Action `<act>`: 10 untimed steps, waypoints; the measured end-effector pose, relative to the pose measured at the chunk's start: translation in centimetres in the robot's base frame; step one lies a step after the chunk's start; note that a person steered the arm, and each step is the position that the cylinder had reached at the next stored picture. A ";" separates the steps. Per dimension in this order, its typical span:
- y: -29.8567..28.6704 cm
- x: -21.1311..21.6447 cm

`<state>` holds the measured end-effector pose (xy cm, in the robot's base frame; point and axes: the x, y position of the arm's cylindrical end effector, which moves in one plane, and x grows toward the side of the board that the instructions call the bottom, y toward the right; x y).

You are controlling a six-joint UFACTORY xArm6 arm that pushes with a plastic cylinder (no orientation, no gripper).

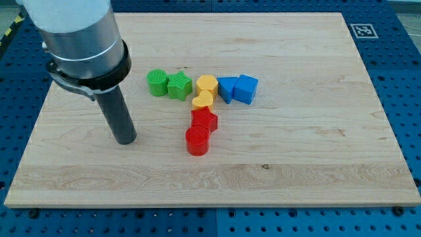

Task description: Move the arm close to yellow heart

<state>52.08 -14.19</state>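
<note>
The yellow heart (202,101) lies near the board's middle, just below a yellow hexagon block (206,85) and just above a red star block (204,119). My tip (125,140) rests on the board well to the view's left of the heart and a little lower. A clear gap of bare wood lies between the tip and the blocks.
A green cylinder (157,83) and a green star (179,86) sit left of the yellow hexagon. Two blue blocks (228,88) (245,89) sit to its right. A red cylinder (197,141) lies below the red star. The wooden board (316,145) rests on a blue pegboard table.
</note>
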 end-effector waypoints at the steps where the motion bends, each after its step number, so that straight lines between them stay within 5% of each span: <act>1: 0.0 0.9; 7: 5.7 9.8; 10: 13.0 9.8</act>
<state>61.89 -1.16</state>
